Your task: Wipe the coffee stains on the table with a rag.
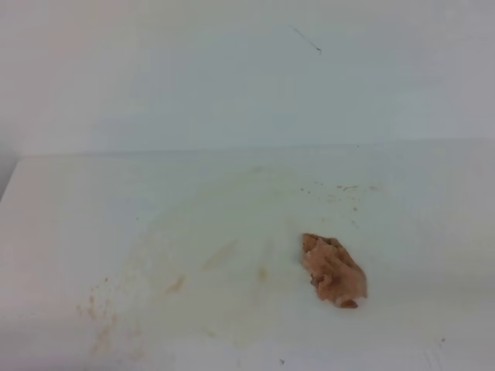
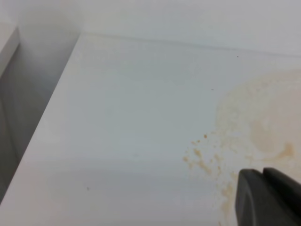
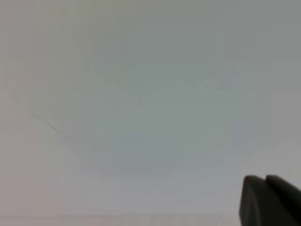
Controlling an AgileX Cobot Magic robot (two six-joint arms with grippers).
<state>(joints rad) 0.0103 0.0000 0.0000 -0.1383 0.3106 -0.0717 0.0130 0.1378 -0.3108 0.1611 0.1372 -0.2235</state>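
The rag (image 1: pixel 334 270) lies loose on the table (image 1: pixel 433 224); faint coffee stains (image 1: pixel 232 255) remain. The right gripper (image 3: pixel 270 200) is closed and empty; the left gripper's (image 2: pixel 268 197) state is indeterminate.

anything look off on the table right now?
Yes. Faint tan coffee stains are smeared across the middle of the white table, with brown speckles at front left. The crumpled rag lies loose beside the smear, no gripper on it.
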